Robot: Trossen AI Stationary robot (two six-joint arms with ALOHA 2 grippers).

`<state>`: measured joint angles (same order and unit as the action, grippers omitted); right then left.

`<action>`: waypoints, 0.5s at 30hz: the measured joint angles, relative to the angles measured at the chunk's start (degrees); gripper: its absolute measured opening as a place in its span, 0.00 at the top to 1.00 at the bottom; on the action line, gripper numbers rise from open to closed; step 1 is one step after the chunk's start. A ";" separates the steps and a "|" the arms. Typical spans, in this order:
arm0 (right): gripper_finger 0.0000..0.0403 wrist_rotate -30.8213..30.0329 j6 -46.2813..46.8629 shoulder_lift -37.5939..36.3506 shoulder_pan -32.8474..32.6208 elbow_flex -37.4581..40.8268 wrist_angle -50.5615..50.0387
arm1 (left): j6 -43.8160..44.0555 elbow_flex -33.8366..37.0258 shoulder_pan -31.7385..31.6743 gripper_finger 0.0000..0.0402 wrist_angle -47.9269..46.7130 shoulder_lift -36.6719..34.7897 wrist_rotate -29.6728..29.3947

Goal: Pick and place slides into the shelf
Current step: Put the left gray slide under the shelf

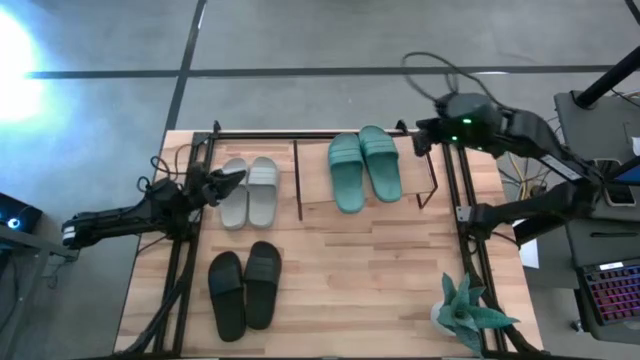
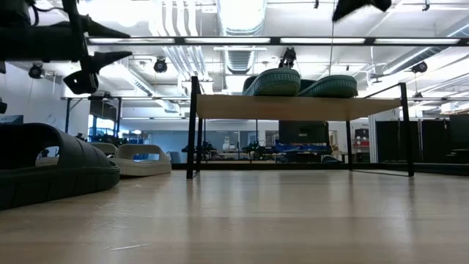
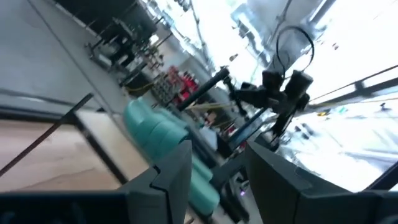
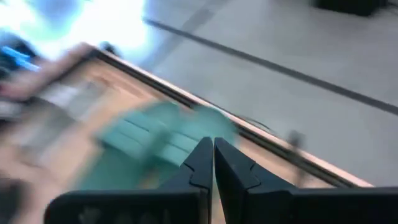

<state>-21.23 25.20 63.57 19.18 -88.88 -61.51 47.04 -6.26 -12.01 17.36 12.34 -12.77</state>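
Observation:
The teal slides (image 1: 362, 168) lie side by side, soles down, on the plank top of the shelf (image 1: 320, 190) at the table's far side; the low view shows the teal slides (image 2: 297, 82) on the shelf's plank (image 2: 293, 108). The grey slides (image 1: 249, 192) lie on the table left of the shelf. The black slides (image 1: 243, 288) lie nearer the front. My left gripper (image 1: 232, 178) hovers open beside the grey pair's left sandal, raised off the table, with nothing between its fingers (image 3: 177, 177). My right gripper (image 4: 213, 155) is shut and empty, high over the shelf's far right corner (image 1: 422, 135).
A black metal frame (image 1: 185, 260) runs along the table's left, far and right sides. A green plant (image 1: 468, 312) stands at the near right corner. Bare wood lies between the black slides and the plant, in front of the shelf.

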 joint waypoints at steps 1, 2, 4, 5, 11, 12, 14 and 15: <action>0.98 2.53 -0.06 -0.76 -0.57 0.00 2.11 | -0.01 0.00 0.00 0.67 0.66 0.00 -0.27; 0.98 5.59 -0.53 -1.32 -1.02 0.01 4.31 | -0.08 0.00 0.00 0.67 1.32 0.02 -0.50; 0.98 13.97 -2.39 -2.04 -1.62 0.23 8.80 | -0.55 0.00 0.00 0.67 2.85 -0.11 -1.12; 0.98 18.44 -3.03 -2.16 -1.75 0.34 10.93 | -0.87 0.02 0.00 0.67 4.27 -0.11 -1.23; 0.98 31.72 -3.20 -0.06 -1.70 0.45 14.85 | -4.20 0.02 0.00 0.67 27.49 1.25 1.63; 0.98 32.12 -3.09 0.56 -1.70 0.50 14.63 | -5.43 -0.13 0.00 0.67 31.46 1.63 3.00; 0.98 32.91 -2.32 1.99 -1.70 0.52 14.37 | -5.89 -1.29 0.00 0.67 35.29 2.48 5.10; 0.98 34.46 -2.48 2.78 -1.69 0.52 14.37 | -5.87 -2.18 0.00 0.67 34.93 2.79 6.04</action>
<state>13.23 22.71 66.35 17.48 -88.36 -47.13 41.17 -8.44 -12.01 52.28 15.13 -6.73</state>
